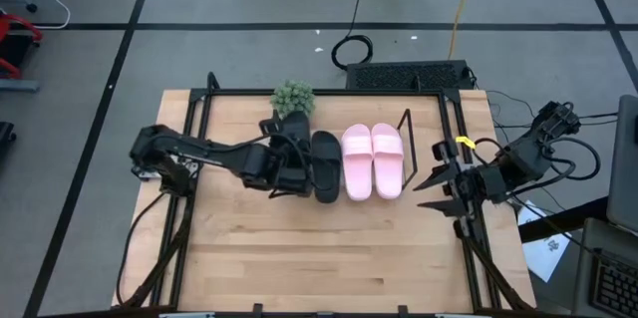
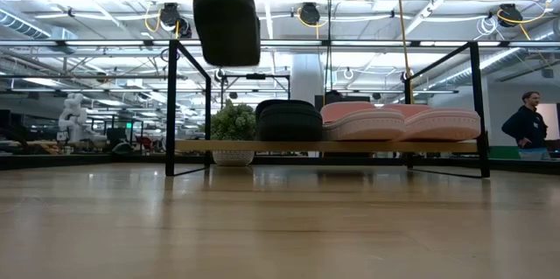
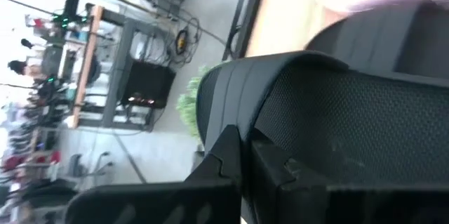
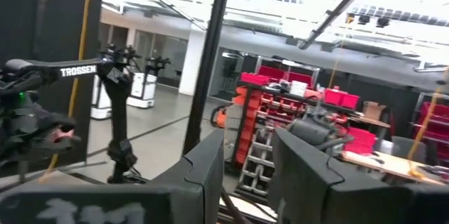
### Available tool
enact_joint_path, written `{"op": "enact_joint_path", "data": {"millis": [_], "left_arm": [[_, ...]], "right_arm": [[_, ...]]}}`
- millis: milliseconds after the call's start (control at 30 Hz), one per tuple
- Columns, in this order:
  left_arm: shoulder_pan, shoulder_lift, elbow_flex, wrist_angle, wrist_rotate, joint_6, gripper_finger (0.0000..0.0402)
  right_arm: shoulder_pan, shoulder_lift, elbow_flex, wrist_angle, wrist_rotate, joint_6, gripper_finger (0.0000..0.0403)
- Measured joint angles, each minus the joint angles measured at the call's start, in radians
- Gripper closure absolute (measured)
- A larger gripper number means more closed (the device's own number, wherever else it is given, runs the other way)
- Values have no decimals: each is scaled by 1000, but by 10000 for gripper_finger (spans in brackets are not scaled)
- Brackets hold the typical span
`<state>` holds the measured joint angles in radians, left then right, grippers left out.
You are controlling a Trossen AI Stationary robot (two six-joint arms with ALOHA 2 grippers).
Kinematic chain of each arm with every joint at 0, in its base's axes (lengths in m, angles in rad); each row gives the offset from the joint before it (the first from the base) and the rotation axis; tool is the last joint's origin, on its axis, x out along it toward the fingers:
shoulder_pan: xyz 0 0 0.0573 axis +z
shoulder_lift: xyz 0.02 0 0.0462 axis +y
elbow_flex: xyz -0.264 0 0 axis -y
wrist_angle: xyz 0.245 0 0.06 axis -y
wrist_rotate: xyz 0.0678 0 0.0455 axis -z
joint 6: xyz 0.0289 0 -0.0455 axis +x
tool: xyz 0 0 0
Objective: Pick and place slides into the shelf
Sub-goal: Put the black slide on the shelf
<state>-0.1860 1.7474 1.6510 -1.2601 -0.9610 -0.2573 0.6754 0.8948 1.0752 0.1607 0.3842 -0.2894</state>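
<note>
Three slides sit in the shelf [image 1: 407, 119]: one black slide [image 1: 326, 165] and, beside it, the pink pair [image 1: 373, 160], all resting on the shelf's wooden board. The fourth, the second black slide [image 2: 226, 18], hangs in the left gripper [image 1: 291, 163]. The left wrist view shows the fingers [image 3: 210, 161] clamped on the edge of its strap, and the low view shows it carried well above the board, off the table.

Step in hand, by judgement: placing the last slide. The free slot lies just below and ahead of the left jaws, between the shelved black slide and the shelf's left end frame, in front of the small potted plant [image 1: 293, 98].

The next move calls for lowering the held slide level into that slot, sole down, alongside its mate, then parting the jaws. Clearance looks tight against the plant and the end rods.

The right gripper [image 1: 439, 180] waits beyond the shelf's far end, well away from the slides, jaws partly apart and holding nothing.
</note>
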Motion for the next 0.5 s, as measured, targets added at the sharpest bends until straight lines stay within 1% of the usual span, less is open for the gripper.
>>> {"op": "enact_joint_path", "data": {"millis": [67,133,200,400,500], "left_arm": [[0,-26,-68,87,22,38,402],[1,-28,-108,141,31,92,402],[3,-28,-132,147,36,115,402],[24,-22,-194,158,46,105,402],[33,-25,-210,212,54,126,402]], "right_arm": [[0,0,0,2,15,-11,292],[0,0,0,12,31,-15,292],[0,0,0,21,38,-15,292],[0,0,0,45,38,-19,292],[-1,0,0,46,39,-23,292]]}}
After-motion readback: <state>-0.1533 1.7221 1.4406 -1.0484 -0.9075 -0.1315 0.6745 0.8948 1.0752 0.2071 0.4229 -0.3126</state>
